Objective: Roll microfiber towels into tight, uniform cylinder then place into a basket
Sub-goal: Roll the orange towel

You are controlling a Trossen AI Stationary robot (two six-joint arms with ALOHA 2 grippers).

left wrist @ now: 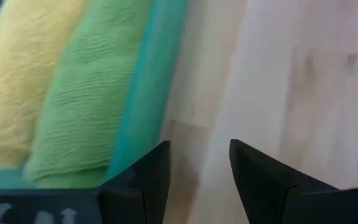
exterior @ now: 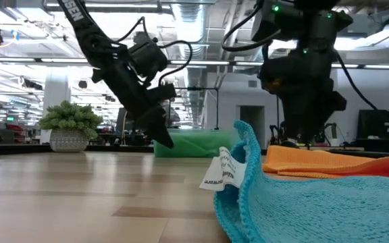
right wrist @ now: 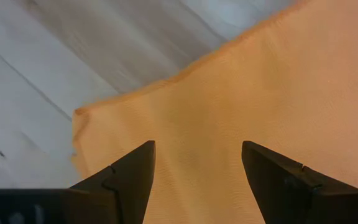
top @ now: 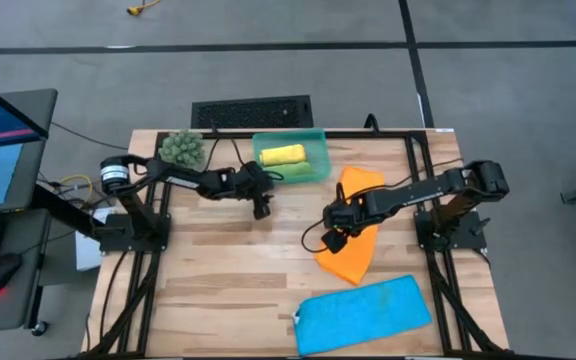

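- Blue towel (top: 364, 314) lies flat at the table's near edge, well in front of both claws.
- Right gripper (top: 334, 240) hangs over the orange towel (top: 353, 235), fingers spread wide with nothing between them; the cloth lies flat directly beneath.
- Left gripper (top: 262, 209) hovers above bare table (top: 218, 270), fingers apart and holding nothing.
- Just beyond the left gripper sits the basket (top: 290, 157), holding the yellow roll (top: 282, 155) and green roll (left wrist: 79, 112) side by side.

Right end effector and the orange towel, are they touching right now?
No. In the right wrist view the right end effector stands open directly over the orange towel, with a gap between them.
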